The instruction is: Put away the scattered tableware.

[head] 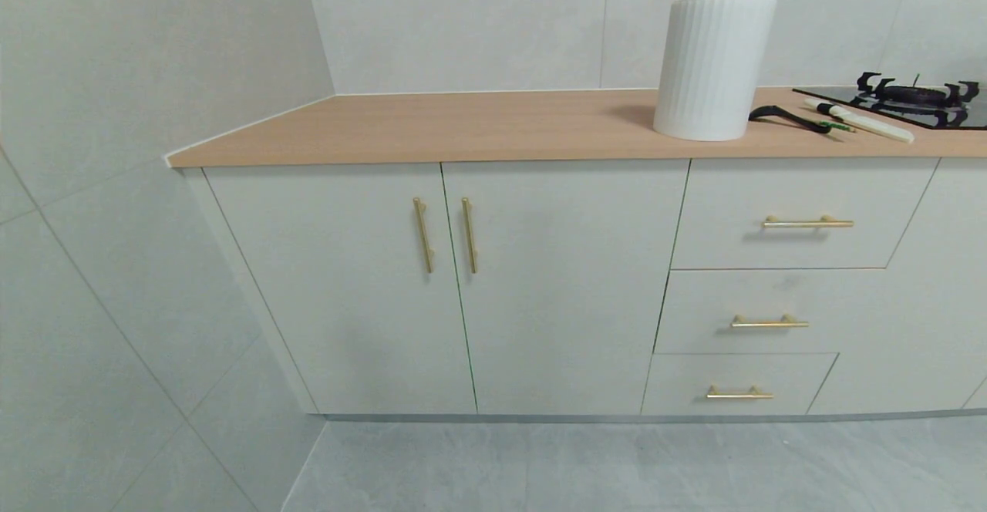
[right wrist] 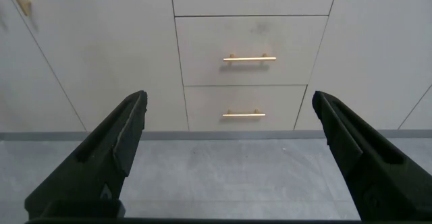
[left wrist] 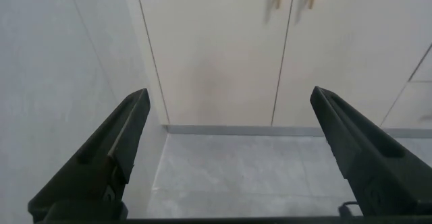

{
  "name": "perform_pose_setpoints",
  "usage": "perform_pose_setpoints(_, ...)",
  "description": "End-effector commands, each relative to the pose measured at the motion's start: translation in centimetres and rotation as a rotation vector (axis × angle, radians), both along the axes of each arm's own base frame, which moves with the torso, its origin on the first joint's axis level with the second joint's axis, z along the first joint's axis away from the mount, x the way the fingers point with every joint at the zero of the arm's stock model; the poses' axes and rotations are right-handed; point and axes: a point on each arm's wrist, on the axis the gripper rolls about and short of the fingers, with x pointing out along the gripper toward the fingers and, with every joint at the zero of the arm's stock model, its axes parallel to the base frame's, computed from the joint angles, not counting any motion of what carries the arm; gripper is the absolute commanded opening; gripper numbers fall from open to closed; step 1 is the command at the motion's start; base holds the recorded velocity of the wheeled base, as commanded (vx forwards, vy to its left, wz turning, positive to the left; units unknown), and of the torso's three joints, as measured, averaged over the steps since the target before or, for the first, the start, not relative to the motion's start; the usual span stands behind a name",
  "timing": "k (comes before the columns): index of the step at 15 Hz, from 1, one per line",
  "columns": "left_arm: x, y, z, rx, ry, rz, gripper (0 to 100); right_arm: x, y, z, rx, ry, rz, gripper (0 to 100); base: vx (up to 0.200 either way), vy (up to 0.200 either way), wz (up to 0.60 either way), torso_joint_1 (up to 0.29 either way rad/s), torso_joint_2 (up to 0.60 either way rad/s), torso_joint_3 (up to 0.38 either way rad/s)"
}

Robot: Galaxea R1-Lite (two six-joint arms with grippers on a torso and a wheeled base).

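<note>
Wooden countertop (head: 463, 126), right end: scattered tableware, namely a cream-handled utensil (head: 867, 122) and a black-handled utensil (head: 786, 116), lying flat beside the hob (head: 925, 107). Probably light, stiff and thin; grasp mid-handle. White ribbed holder (head: 709, 69) stands just beside them and may crowd the approach. Left gripper (left wrist: 229, 96) and right gripper (right wrist: 228, 97): fingers spread wide, empty, low before the cabinet.

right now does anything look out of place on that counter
Loose utensils lie scattered on the countertop between the white ribbed container and the cooktop, with a cream utensil right along the cooktop's edge. Nothing looks spilled or damaged, and the cabinet doors and drawers are shut.
</note>
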Motion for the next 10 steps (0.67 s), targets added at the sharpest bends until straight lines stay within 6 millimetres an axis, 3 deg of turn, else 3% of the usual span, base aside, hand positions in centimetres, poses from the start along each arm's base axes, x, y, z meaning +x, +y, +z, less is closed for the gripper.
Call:
perform_pose_setpoints(1,-0.05,-0.03,-0.04,-0.004,-0.006,-0.013,100,0.02,0.0,-0.01,-0.001,0.004,0.0,100,0.0,0.0,0.0,0.0,0.0,0.0)
perform_pose_setpoints(8,-0.05,-0.03,-0.04,-0.038,-0.007,-0.013,100,0.01,0.0,0.03,0.002,0.002,0.0,100,0.0,0.0,0.0,0.0,0.0,0.0)
perform_pose_setpoints(10,-0.06,-0.03,0.01,-0.039,-0.008,-0.013,100,0.01,0.0,0.03,0.002,0.002,0.0,100,0.0,-0.2,0.0,0.0,0.0,0.007)
